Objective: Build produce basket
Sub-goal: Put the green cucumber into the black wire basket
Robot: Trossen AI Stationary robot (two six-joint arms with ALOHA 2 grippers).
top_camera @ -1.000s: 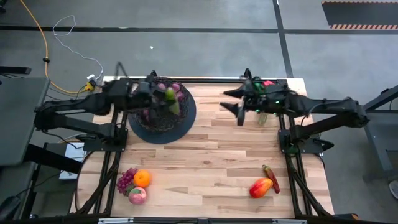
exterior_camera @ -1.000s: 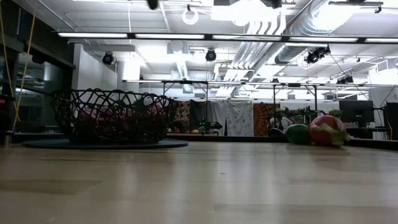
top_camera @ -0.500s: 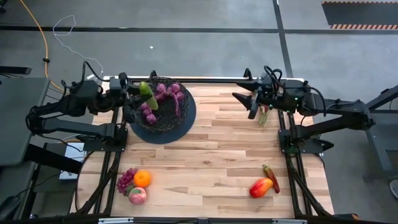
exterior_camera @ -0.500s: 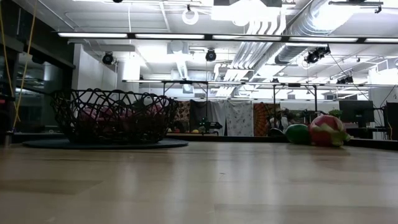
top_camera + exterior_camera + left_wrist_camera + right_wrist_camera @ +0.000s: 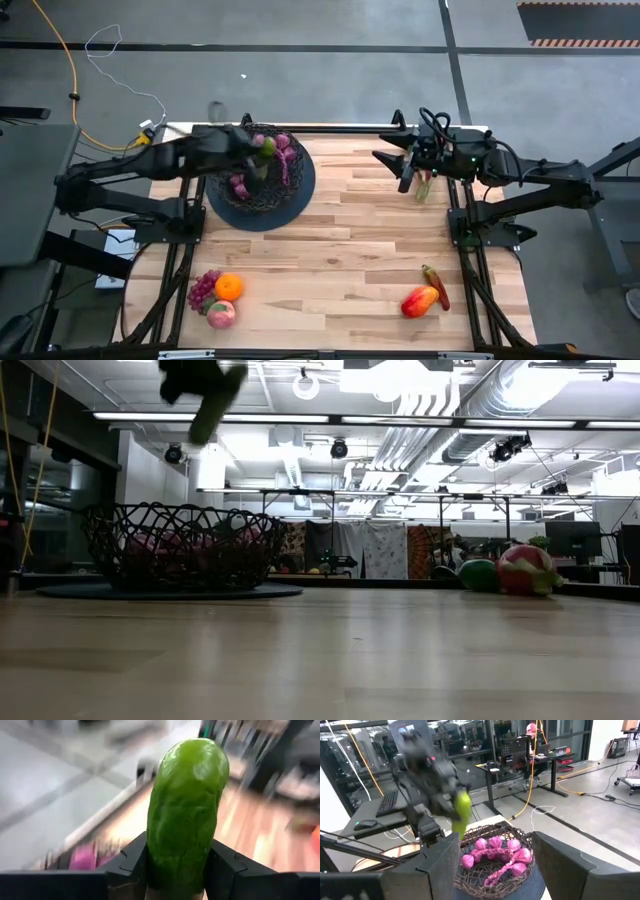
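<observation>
We count one basket at the table's far left, with bunches of pink onion-like bulbs already lying in it (the clusters run together, so we cannot number them). One green cucumber is pinched between the fingers of the left gripper, which hangs above the basket. Near the front left edge we see three pieces close together: one grape bunch, one orange, one peach. At the front right lie one mango and one red pepper, touching. The right gripper hovers over the far right of the table, fingers spread and holding nothing, beside a dragon fruit.
</observation>
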